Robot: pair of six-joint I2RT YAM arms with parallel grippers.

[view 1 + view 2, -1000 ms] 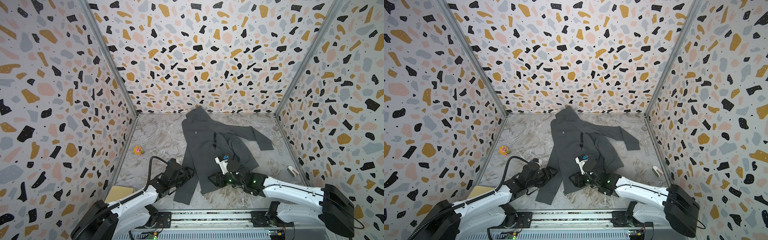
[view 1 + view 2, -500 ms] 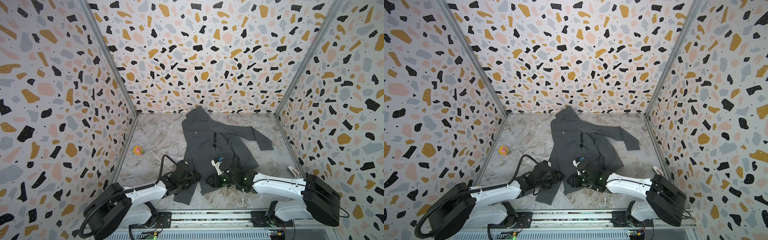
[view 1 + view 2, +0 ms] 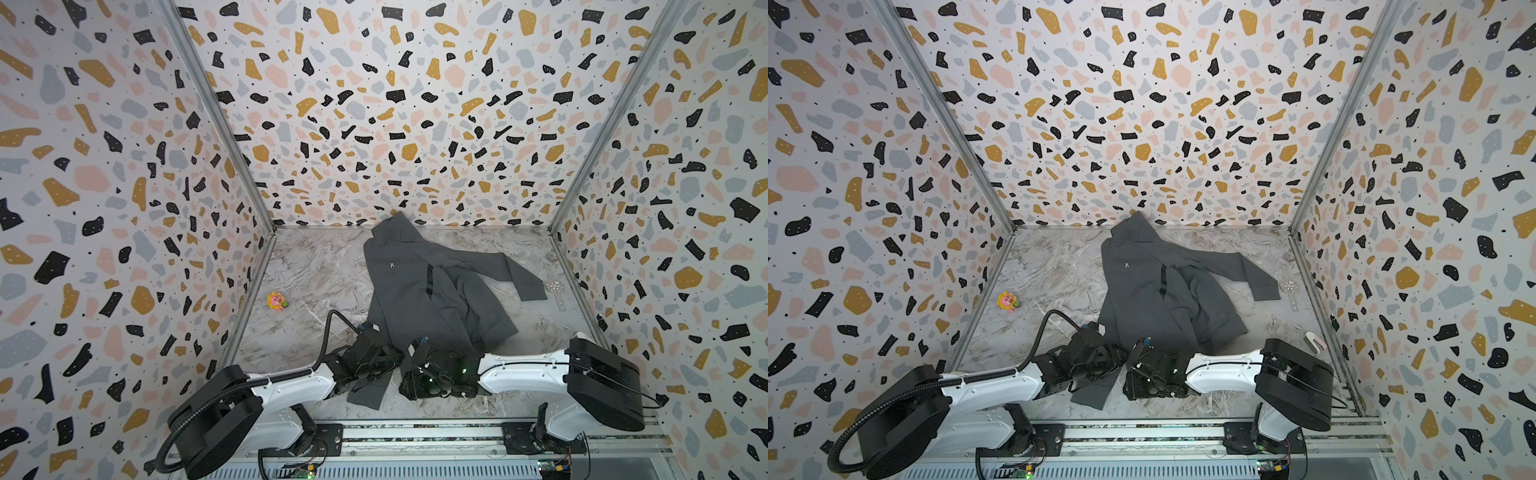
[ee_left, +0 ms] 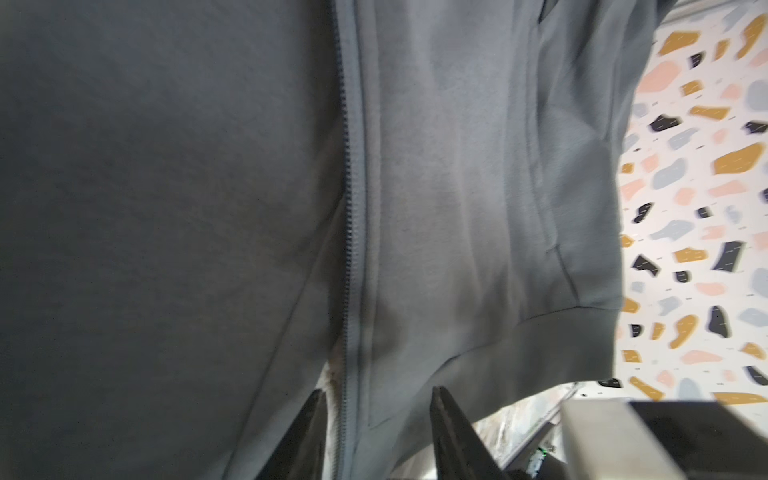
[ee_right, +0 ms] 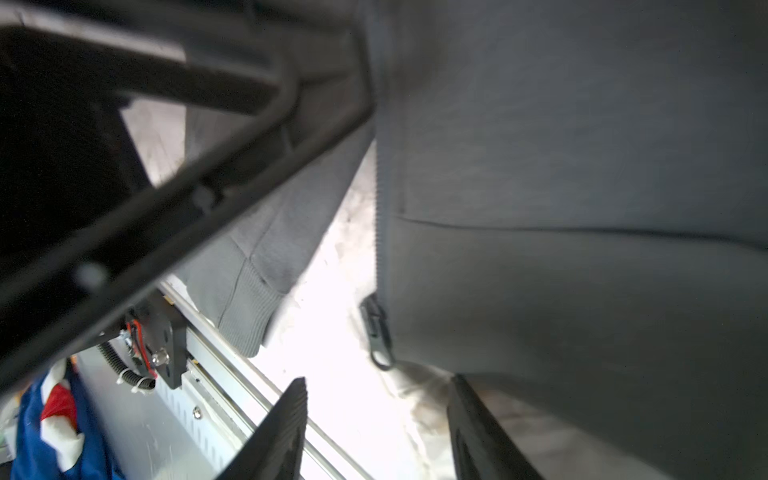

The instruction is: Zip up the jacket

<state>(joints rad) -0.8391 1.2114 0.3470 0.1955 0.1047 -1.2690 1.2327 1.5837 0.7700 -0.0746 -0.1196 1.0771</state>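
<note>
Far left on the grey marble-patterned tabletop (image 3: 316, 266), close to the left wall, lies a small yellow-and-pink flower-shaped toy (image 3: 277, 301), well apart from everything else. Right of it, near the front edge, the left gripper (image 4: 376, 392) is low over the hem of the large dark charcoal-grey fabric jacket (image 3: 419, 291). Its jaws stand parted and straddle the jacket's dark zipper teeth (image 4: 347, 208), with no cloth visibly pinched. The jacket lies spread across the middle of the table. Its hood touches the far wall, one long sleeve stretches right, and the other sleeve's ribbed cuff (image 3: 365, 399) reaches the near edge between the two arms. A small white logo (image 3: 391, 265) shows on the chest. Just right of that cuff the right gripper (image 5: 379, 380) is released, its jaws apart at the jacket's edge. The dark zipper slider (image 5: 378, 332) hangs at the jacket's front edge just ahead of them, untouched. Further right a clear plastic piece (image 3: 555, 286) lies beside the right wall, and a small white-and-pink object (image 3: 1313, 341) sits nearer, behind the right arm.
</note>
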